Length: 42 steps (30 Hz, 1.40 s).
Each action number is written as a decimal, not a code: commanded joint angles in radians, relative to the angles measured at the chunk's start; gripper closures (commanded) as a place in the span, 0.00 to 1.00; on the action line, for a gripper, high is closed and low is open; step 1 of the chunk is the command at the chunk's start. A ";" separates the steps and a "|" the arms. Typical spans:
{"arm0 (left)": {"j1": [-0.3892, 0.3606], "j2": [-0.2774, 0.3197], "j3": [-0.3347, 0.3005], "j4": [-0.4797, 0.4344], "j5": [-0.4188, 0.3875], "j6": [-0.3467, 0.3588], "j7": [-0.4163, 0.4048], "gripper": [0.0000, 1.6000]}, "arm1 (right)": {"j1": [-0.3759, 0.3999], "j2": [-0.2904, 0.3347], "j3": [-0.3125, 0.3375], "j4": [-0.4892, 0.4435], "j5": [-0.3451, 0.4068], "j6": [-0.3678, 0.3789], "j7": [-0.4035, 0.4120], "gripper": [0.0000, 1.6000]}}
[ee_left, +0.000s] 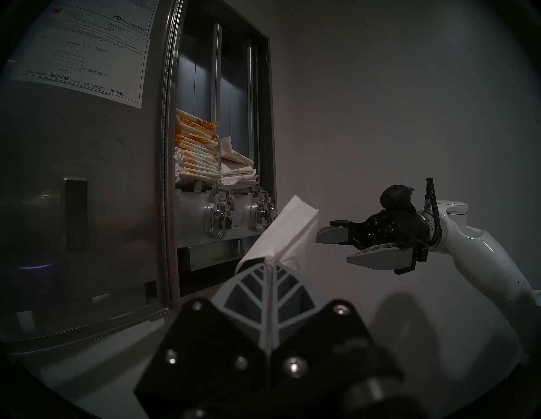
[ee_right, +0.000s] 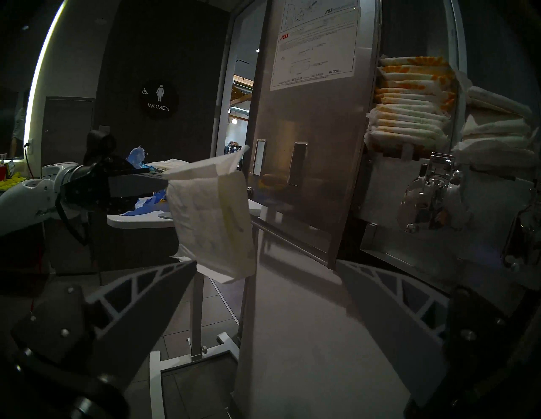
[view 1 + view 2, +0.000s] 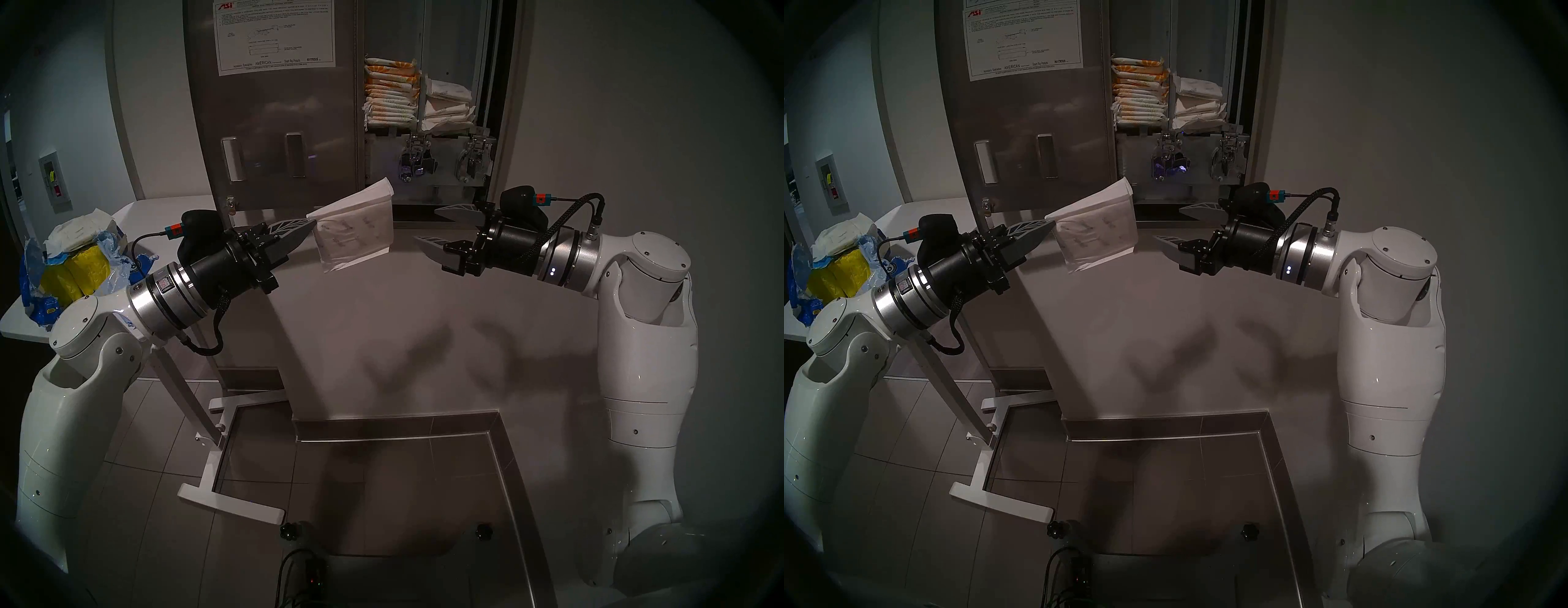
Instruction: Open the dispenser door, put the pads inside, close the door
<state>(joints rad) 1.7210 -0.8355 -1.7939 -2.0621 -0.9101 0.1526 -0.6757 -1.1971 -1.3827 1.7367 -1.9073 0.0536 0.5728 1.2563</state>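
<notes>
Already the left gripper (image 3: pixel 307 231) is pressed together on one corner of a white pad (image 3: pixel 354 235), holding it in the air just below and in front of the open dispenser cabinet (image 3: pixel 428 127). Facing it from the other side of that cabinet's lower edge, the right gripper (image 3: pixel 432 227) is spread wide and empty, near the pad but not touching it.

Left of the cabinet, the dispenser door (image 3: pixel 271 127) stands swung fully open, its instruction sheet (image 3: pixel 273 36) showing. Inside the cabinet, an orange-printed stack (image 3: pixel 390 93) fills the left column and a shorter stack of white pads (image 3: pixel 449 106) sits in the right one.

So opening is done and loading looks partly done; this pad, perhaps more, and closing remain.
</notes>
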 commanded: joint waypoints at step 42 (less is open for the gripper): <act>-0.298 -0.045 0.219 0.101 0.010 -0.021 -0.024 1.00 | 0.127 -0.014 -0.075 0.112 0.035 -0.014 0.025 0.96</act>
<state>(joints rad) 1.5001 -0.8697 -1.5850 -1.9638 -0.9068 0.1454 -0.7012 -1.1124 -1.3998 1.6554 -1.8033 0.0696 0.5751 1.2595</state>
